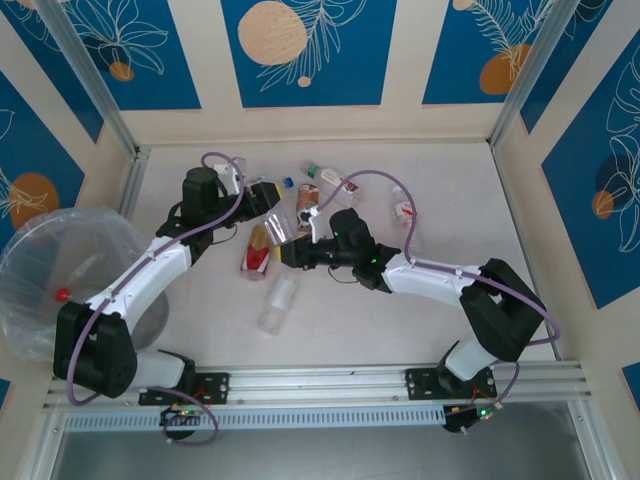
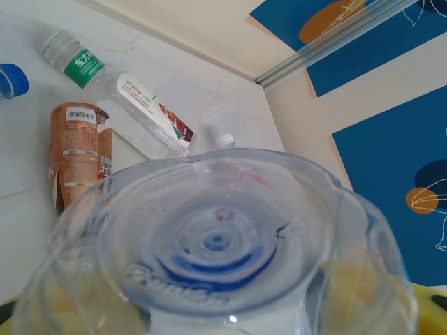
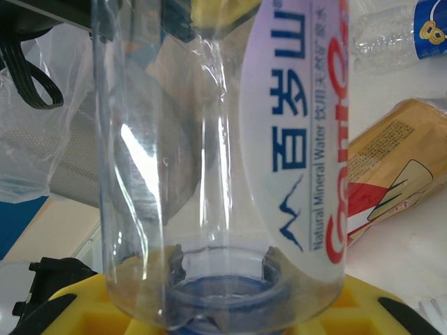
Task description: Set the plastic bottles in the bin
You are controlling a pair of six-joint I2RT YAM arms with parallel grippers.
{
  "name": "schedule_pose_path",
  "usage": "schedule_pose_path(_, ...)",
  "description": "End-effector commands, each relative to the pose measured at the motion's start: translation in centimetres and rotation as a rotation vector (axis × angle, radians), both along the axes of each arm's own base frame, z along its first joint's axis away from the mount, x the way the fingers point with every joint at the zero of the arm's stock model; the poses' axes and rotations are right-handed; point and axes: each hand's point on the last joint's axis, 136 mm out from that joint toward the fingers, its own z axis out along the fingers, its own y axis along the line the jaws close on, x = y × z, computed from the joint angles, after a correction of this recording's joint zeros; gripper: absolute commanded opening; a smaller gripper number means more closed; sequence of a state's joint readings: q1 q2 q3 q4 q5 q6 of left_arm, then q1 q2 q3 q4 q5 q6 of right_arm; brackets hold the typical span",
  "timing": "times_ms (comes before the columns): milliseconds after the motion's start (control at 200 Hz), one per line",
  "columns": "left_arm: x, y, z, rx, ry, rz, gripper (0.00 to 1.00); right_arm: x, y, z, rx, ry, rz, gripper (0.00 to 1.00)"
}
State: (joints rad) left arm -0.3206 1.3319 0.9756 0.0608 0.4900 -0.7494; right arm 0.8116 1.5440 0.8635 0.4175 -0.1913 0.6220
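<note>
A clear bottle (image 1: 283, 227) with a white, blue and red label is held in the air between both arms. My left gripper (image 1: 267, 204) is shut on its base end, and the ribbed base (image 2: 216, 244) sits between the yellow pads (image 2: 353, 286). My right gripper (image 1: 299, 251) is shut on its neck, where the blue cap (image 3: 223, 289) rests against the yellow jaws. The bin (image 1: 60, 262), lined with a clear bag, stands at the left edge with a red-capped bottle (image 1: 62, 295) inside. On the table lie a brown-and-red bottle (image 1: 257, 250), a plain clear bottle (image 1: 278, 302) and others (image 1: 330, 180).
A brown-labelled bottle (image 2: 77, 153), a green-labelled one (image 2: 77, 63), a red-and-white one (image 2: 150, 115) and a loose blue cap (image 2: 10, 80) lie near the back wall. A small bottle (image 1: 403, 210) lies to the right. Blue-patterned walls close in the table.
</note>
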Motion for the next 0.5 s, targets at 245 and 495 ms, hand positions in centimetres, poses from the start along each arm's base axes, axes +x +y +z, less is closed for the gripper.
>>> schedule_pose_path(245,-0.04,-0.47,2.82,-0.017,-0.058,-0.04,0.53,0.05,0.32,0.32,-0.011,-0.022,0.004,0.52)
schedule_pose_path(495,0.15,-0.45,2.45,-0.01,-0.048,-0.035,0.53,0.22,-0.18,-0.15,-0.023,-0.02,-0.014,1.0)
